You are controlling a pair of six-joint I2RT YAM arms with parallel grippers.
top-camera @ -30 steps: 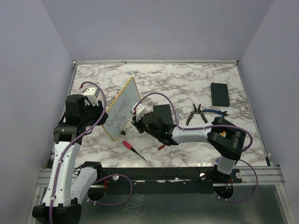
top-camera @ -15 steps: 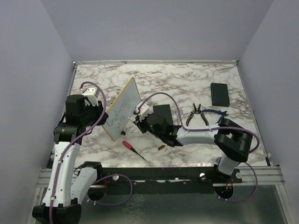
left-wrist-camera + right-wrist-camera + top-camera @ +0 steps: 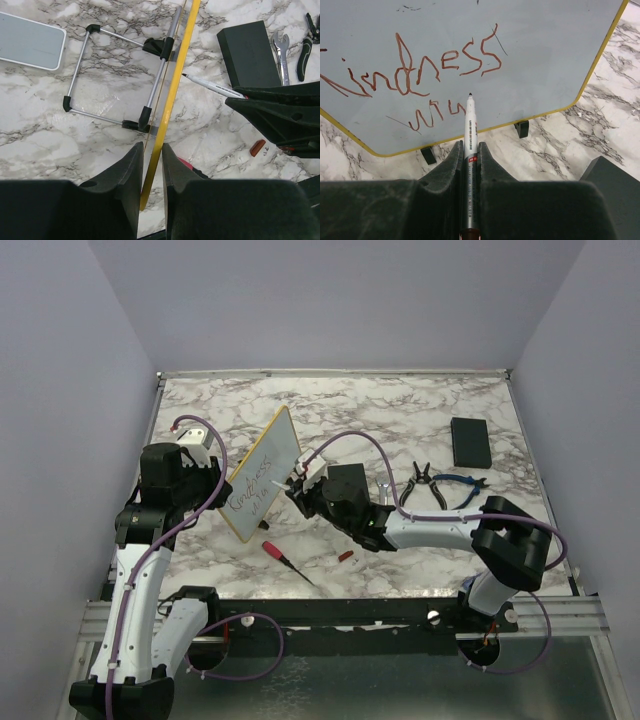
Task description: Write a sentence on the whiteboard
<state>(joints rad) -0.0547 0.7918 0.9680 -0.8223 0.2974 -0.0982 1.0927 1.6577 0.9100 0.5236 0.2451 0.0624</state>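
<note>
The whiteboard [image 3: 262, 472] stands tilted on a wire stand, its yellow frame [image 3: 175, 85] seen edge-on in the left wrist view. My left gripper [image 3: 151, 147] is shut on the frame's top edge. On the pale face [image 3: 535, 45] runs the sentence [image 3: 420, 70]: "Kindness" in red-brown cursive, with a few short strokes beneath. My right gripper [image 3: 468, 145] is shut on a white marker [image 3: 470, 127], also seen from the left wrist as the marker [image 3: 212, 86]. Its dark tip is at the face just right of the lower strokes; contact cannot be told.
A black slab [image 3: 348, 478] lies right behind my right gripper [image 3: 303, 483], another black slab [image 3: 470, 440] at the far right. Pliers [image 3: 420, 485], a wrench [image 3: 384, 490], a red screwdriver [image 3: 285, 560] and a small red cap [image 3: 345, 556] lie around. A pale flat panel [image 3: 30, 41] lies beyond the stand [image 3: 120, 75].
My right gripper has carried the marker up and towards the board's face, its elbow swinging right. The left gripper and the board have stayed put.
</note>
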